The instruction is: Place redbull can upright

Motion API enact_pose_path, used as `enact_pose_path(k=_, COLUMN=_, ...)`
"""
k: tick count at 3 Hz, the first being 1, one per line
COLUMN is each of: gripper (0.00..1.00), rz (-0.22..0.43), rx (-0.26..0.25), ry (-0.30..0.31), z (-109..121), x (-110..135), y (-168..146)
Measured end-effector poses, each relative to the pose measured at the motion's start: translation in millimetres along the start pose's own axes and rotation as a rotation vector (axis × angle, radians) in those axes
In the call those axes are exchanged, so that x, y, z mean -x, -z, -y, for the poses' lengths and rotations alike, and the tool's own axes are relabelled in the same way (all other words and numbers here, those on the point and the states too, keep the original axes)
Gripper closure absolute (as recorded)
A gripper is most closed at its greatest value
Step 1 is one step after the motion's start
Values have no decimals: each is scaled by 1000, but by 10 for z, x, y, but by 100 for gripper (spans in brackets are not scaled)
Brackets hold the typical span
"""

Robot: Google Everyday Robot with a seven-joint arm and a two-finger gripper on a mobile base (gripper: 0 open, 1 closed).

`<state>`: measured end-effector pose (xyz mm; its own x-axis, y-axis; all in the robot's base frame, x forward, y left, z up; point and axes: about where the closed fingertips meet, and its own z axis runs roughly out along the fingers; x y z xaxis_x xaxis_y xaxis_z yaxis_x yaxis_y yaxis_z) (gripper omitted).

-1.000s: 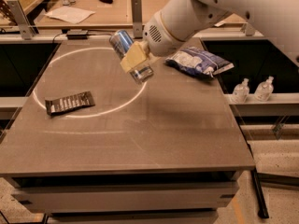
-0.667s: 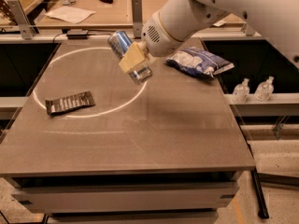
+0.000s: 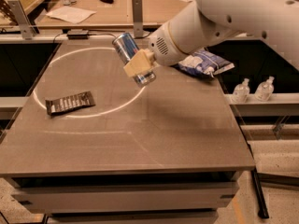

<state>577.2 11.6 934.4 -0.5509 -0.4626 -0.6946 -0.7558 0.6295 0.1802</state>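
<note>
Pincer (image 3: 140, 65) is clamped on the redbull can (image 3: 126, 45), over the back-centre part of the table (image 3: 177, 125). The can is off the surface. One beige pad (image 3: 138, 63) shows across the can's side, about mid-body and slightly toward the lower end.

The can is tilted: one end points up and left, the other down and right toward the table. Can't tell which end carries the pull tab. The lower rim is nearest the table, with a visible gap under it.

Handling, my read:
- Thin-wall metal, so it's stiff end to end but dents under side squeeze. Keep grip force modest.
- Smooth painted skin is slippery, so expect it to twist in the pads while the wrist rotates.
- Weight unknown. If empty it's very light and tips at the slightest nudge on release.
- It's slim with a narrow base, so there's little margin. The axis needs to be close to vertical before letting go.
- The mid-body hold is fine for setting down. A hold higher up would give less control of the base.

Step in hand: swing the can to vertical, lower until the base sits flat, then open.

Nearby: flat dark wrapper (image 3: 70, 101) at left, well apart. Blue-white snack bag (image 3: 203, 63) at the right rear, just behind the arm. Both are outside the likely landing spot under the can.
</note>
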Motion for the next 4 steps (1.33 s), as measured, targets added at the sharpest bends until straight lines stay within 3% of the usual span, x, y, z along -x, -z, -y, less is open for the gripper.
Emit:
enact_pose_path(k=1, gripper=100, rz=138, rx=65, ry=8, z=94, x=-10, y=124)
enact_pose_path(k=2, gripper=100, rz=255, rx=202, ry=35, z=189, x=-93, y=220)
enact_pose_path(k=3, gripper=100, rz=293, rx=322, ry=167, z=261, x=-247, y=193)
enact_pose_path(k=4, gripper=100, rz=292, rx=334, ry=245, z=226, x=-290, y=166)
